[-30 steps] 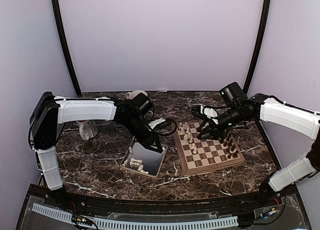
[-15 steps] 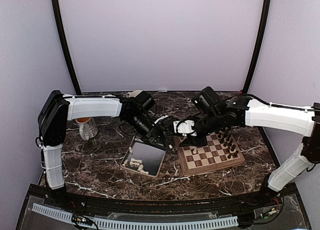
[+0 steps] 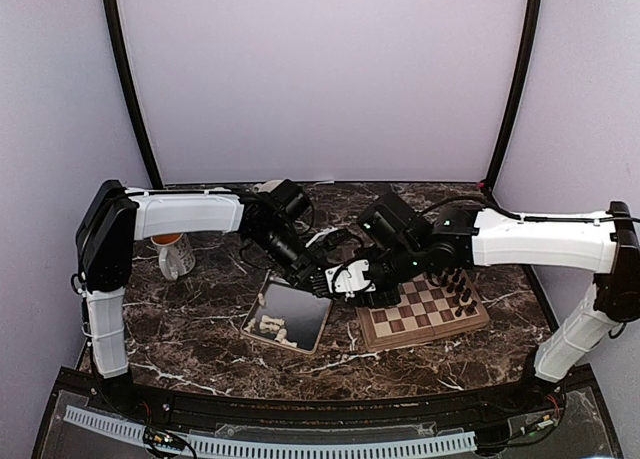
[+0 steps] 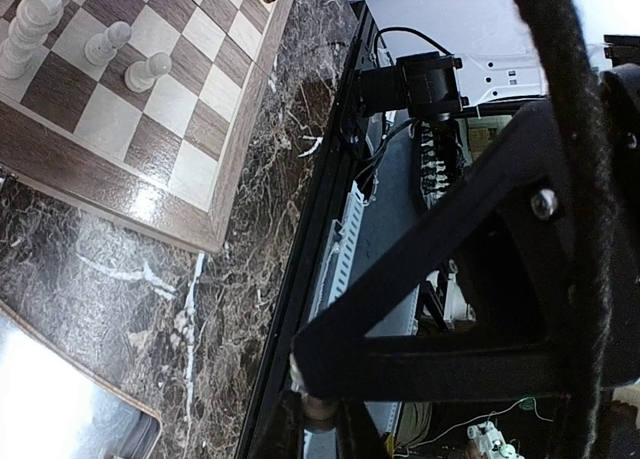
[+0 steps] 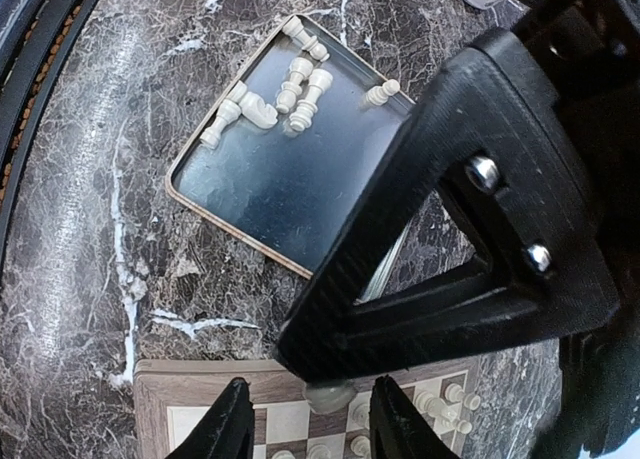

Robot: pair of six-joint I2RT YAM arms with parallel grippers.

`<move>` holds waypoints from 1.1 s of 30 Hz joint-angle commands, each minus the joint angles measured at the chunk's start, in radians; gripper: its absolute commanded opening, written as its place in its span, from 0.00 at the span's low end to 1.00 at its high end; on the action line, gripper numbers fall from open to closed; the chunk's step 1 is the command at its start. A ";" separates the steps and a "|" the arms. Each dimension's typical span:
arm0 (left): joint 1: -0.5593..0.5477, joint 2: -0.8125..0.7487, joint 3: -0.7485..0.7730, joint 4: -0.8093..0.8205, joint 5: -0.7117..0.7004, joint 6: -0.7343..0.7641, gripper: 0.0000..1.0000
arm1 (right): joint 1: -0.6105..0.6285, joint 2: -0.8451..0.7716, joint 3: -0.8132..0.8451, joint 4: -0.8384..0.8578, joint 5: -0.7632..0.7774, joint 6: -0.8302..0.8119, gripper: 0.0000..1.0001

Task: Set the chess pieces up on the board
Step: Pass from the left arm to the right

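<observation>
My left gripper (image 3: 328, 279) and right gripper (image 3: 352, 279) meet between the silver tray (image 3: 312, 331) and the board (image 3: 425, 317). In the left wrist view my left gripper (image 4: 320, 424) is shut on a cream chess piece (image 4: 318, 407). In the right wrist view that same piece (image 5: 330, 394) hangs between my right gripper's (image 5: 310, 424) wide-open fingers (image 5: 228, 419), touching neither. Several cream pieces lie in the tray (image 5: 295, 84) and several stand on the board (image 4: 105, 44). The right gripper hovers over the board's left corner (image 5: 200, 379).
Dark brown pieces (image 3: 460, 294) stand along the board's right side. A white mug (image 3: 172, 254) stands at the far left. The table's front edge and black rail (image 4: 330, 199) run close to the board. Each gripper's black frame blocks much of the other's wrist view.
The right arm swung left from the board's far side to its left corner. The left gripper moved only a little, and the two grippers now meet.
</observation>
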 commanded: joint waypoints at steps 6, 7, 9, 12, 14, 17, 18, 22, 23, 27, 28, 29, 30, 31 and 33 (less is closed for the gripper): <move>-0.001 -0.010 0.011 -0.026 0.039 0.000 0.10 | 0.057 0.039 0.034 0.054 0.118 -0.029 0.32; -0.001 -0.010 0.011 -0.026 0.039 0.001 0.10 | 0.058 0.041 0.034 0.057 0.125 -0.029 0.29; 0.000 -0.010 0.011 -0.026 0.040 0.000 0.10 | 0.059 0.041 0.032 0.060 0.131 -0.030 0.24; 0.000 -0.011 0.014 -0.026 0.045 0.002 0.12 | 0.060 0.040 0.026 0.060 0.139 -0.025 0.17; -0.001 -0.019 0.017 -0.028 0.031 0.006 0.20 | 0.057 0.035 0.019 0.063 0.142 -0.008 0.14; 0.000 -0.071 -0.001 0.010 -0.045 0.015 0.34 | 0.037 0.003 -0.013 0.085 0.101 0.023 0.12; 0.001 -0.099 -0.018 0.045 -0.068 0.013 0.36 | 0.025 -0.010 -0.022 0.089 0.075 0.038 0.12; -0.001 -0.233 -0.136 0.242 -0.193 -0.027 0.38 | -0.061 -0.080 -0.043 0.085 -0.093 0.119 0.11; -0.001 -0.275 -0.174 0.320 -0.241 -0.037 0.38 | -0.092 -0.098 -0.073 0.083 -0.152 0.152 0.11; -0.041 -0.455 -0.392 0.664 -0.467 0.001 0.38 | -0.224 -0.155 -0.112 0.091 -0.414 0.255 0.11; -0.070 -0.487 -0.439 0.749 -0.529 0.051 0.38 | -0.251 -0.160 -0.116 0.093 -0.475 0.281 0.11; -0.100 -0.511 -0.495 0.821 -0.586 0.099 0.39 | -0.275 -0.161 -0.118 0.093 -0.531 0.302 0.11; -0.132 -0.525 -0.526 0.888 -0.631 0.147 0.39 | -0.304 -0.159 -0.119 0.091 -0.586 0.325 0.11; -0.157 -0.529 -0.543 0.949 -0.665 0.188 0.39 | -0.322 -0.158 -0.120 0.094 -0.633 0.346 0.11; -0.185 -0.513 -0.549 1.041 -0.700 0.194 0.39 | -0.351 -0.154 -0.125 0.105 -0.733 0.384 0.12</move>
